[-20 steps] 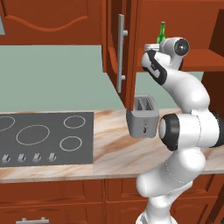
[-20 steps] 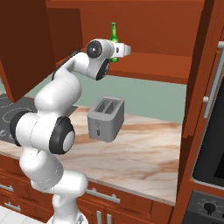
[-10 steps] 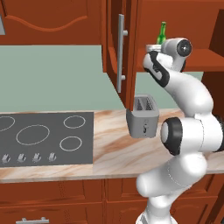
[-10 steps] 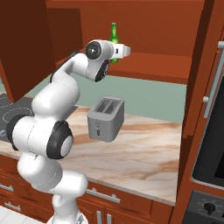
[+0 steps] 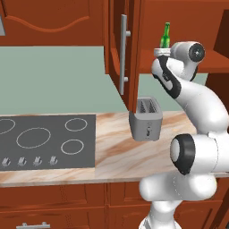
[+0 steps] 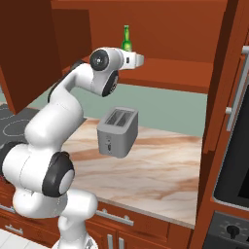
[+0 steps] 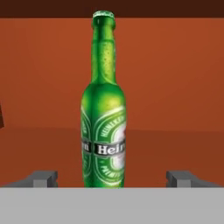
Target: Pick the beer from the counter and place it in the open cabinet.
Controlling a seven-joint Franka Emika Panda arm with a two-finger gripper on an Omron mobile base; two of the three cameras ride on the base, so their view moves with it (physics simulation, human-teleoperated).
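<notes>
The beer (image 7: 105, 109) stands upright on the open cabinet (image 6: 165, 68) shelf, centred between the jaws of the gripper (image 7: 111, 178), which have just spread wide and let it go. The placement looks done; only backing the hand away remains.

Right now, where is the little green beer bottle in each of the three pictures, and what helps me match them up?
Left base view: beer upper right, upright on the open cabinet shelf.
Right base view: beer top centre, same shelf.
Hand view: beer centre, between the fingertips.
Shared landmark in both base views: toaster below.
</notes>
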